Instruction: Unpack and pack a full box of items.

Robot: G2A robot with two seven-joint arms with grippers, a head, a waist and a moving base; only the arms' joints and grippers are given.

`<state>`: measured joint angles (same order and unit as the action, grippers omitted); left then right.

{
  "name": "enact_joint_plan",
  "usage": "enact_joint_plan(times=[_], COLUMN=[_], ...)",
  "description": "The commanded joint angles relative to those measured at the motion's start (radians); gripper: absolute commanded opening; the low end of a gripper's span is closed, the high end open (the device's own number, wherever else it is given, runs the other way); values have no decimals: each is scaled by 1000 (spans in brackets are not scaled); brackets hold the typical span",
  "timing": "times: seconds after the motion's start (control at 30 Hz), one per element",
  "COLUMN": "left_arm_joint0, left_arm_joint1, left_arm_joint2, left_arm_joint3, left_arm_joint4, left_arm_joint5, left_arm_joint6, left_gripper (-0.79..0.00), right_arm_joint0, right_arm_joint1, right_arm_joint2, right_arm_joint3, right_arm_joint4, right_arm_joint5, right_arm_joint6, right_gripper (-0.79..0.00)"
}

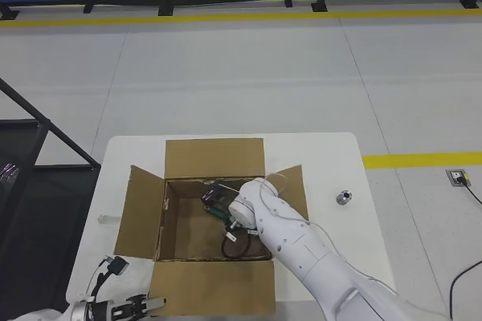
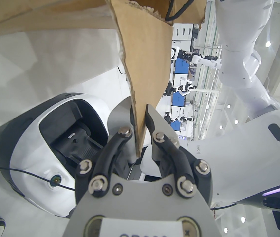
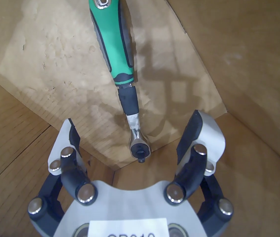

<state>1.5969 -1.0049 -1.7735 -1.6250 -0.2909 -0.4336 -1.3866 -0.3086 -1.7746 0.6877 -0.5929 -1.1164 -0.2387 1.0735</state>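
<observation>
An open cardboard box (image 1: 214,157) stands on the white table (image 1: 329,160), all of its flaps folded outward. On the box floor (image 3: 43,50), close to a corner, lies a ratchet wrench (image 3: 112,38) with a green and grey handle and a chrome head. My right gripper (image 3: 133,122) hangs open inside the box just above the wrench, its head and shaft between the two fingers (image 3: 191,129) without touching them. In the top view the right gripper (image 1: 217,201) is near the box's middle. My left gripper (image 2: 140,114) is shut on the edge of the front flap (image 2: 144,50), near its left corner (image 1: 154,298).
A small metal socket (image 1: 344,196) stands on the table to the right of the box. A small clear item (image 1: 104,217) lies left of the box. A black frame (image 1: 32,152) borders the table's left side. The right arm's black cable (image 1: 234,245) loops inside the box.
</observation>
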Motion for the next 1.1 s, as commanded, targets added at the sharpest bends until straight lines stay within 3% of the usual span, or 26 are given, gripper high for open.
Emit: enact_joint_plan(times=[0.0, 0.1, 0.2, 0.27, 0.43, 1.07], left_arm_joint0=[6, 16, 23, 27, 35, 81], left_arm_joint1=[7, 21, 33, 42, 63, 145], left_arm_joint2=[5, 10, 13, 16, 25, 56], left_arm_joint3=[-7, -17, -17, -18, -18, -26], left_arm_joint4=[-2, -14, -21, -25, -29, -75], left_arm_joint5=[2, 7, 3, 2, 1, -30], left_arm_joint6=[-2, -7, -3, -2, -2, 30], left_gripper=[-785, -785, -785, -785, -785, -785], right_arm_joint0=[2, 7, 13, 18, 31, 81], right_arm_joint1=[-7, -20, -33, -42, -64, -124], right_arm_joint2=[-7, -23, -36, -42, -57, -57], right_arm_joint3=[14, 38, 59, 76, 122, 290], right_arm_joint4=[2, -6, -10, -12, -15, 41], right_arm_joint5=[-4, -3, -5, 0, 14, -75], right_arm_joint6=[-2, -3, -7, -7, -2, -68], right_gripper=[0, -12, -200, -394, -428, -409])
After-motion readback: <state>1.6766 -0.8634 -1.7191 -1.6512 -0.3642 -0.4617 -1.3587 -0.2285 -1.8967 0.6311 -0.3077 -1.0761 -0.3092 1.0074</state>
